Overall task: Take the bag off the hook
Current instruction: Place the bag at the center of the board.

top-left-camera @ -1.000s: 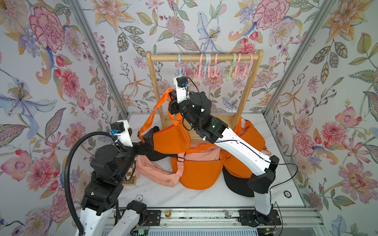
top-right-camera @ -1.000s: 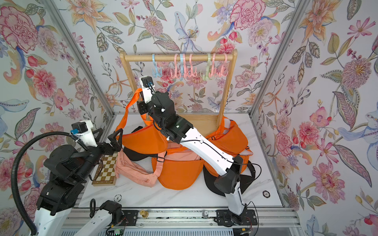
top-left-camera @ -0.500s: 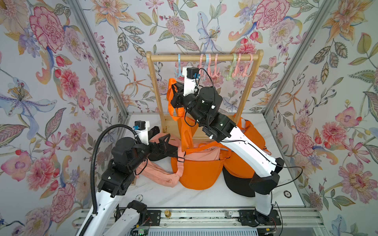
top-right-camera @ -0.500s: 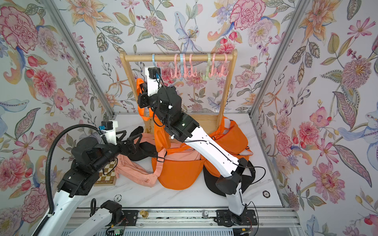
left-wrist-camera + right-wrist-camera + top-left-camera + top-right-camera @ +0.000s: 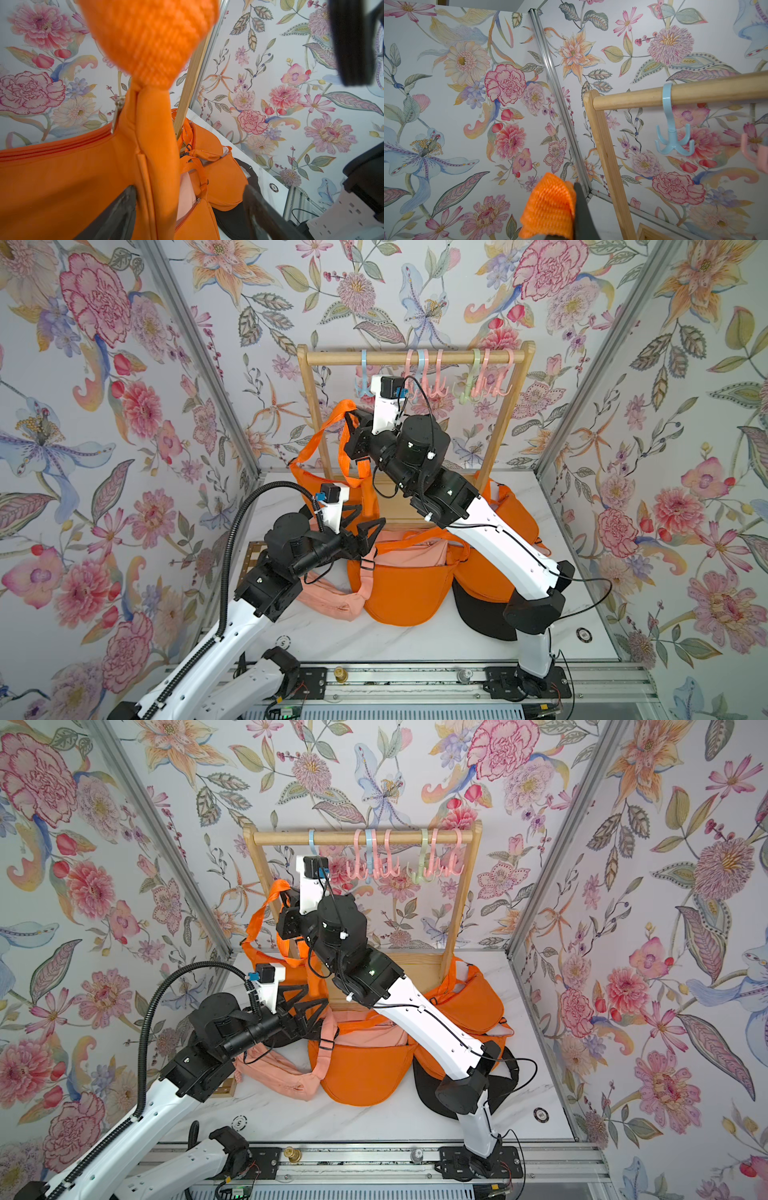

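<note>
Top views, right fingers (image 5: 356,419): pressed onto the strap (image 5: 328,429), held up beside the rack post.
Top views, hook (image 5: 364,385): blue, on the rail (image 5: 436,358), apart from the strap.
Top views, bag (image 5: 305,485): hangs under the strap, low near the desk (image 5: 415,639).
Top views, left fingers (image 5: 372,526): spread beside the bag.
Left wrist, bag (image 5: 62,176): its end lies between the spread fingers (image 5: 116,212).
Right wrist, strap (image 5: 550,205): pinched against a finger (image 5: 581,209); hook (image 5: 673,141) well apart.
</note>
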Controlling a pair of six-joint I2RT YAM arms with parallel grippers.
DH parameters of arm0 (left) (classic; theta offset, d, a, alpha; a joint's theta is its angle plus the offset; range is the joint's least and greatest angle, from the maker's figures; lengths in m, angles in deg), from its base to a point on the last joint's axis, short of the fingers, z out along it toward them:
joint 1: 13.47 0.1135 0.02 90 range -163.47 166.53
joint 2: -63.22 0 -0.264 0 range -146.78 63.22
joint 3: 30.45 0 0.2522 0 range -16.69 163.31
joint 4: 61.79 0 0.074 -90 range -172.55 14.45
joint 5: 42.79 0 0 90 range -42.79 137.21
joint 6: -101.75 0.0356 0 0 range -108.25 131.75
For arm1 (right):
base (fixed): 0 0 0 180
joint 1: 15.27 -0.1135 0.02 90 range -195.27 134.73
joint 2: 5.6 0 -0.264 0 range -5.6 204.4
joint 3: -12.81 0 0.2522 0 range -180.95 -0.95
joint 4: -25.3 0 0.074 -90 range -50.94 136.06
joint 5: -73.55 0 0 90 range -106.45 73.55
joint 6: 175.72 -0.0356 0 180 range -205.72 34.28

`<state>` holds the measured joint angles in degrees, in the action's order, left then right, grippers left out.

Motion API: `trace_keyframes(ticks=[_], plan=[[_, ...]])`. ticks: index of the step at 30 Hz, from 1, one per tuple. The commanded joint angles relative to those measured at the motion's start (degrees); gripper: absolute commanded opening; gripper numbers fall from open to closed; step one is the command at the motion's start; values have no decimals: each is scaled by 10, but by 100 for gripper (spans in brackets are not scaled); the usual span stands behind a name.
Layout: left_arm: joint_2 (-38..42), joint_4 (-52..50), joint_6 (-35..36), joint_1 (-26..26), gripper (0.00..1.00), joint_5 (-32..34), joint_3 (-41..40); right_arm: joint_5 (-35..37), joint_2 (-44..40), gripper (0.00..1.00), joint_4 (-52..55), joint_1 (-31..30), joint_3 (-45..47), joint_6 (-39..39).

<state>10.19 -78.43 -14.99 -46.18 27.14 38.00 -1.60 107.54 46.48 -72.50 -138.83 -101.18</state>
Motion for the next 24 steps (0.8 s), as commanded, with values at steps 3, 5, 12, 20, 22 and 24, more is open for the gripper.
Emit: trace_keyframes(ticks=[3,5,12,20,22,24], plan=[[-73,26,45,-1,99,96,44,-24,-23,0,-10,-2,4,-42],[-105,27,61,-1,99,112,78,-25,-31,0,-12,-1,6,-48],[-161,29,77,-1,83,111,160,-23,-58,0,-21,-1,36,-51],[-151,23,64,-1,16,70,173,-12,-83,0,-36,10,79,-51],[-141,18,64,-2,12,67,169,-13,-87,0,-41,11,86,-52],[-132,10,64,1,10,56,167,-15,-89,0,-44,13,89,-53]])
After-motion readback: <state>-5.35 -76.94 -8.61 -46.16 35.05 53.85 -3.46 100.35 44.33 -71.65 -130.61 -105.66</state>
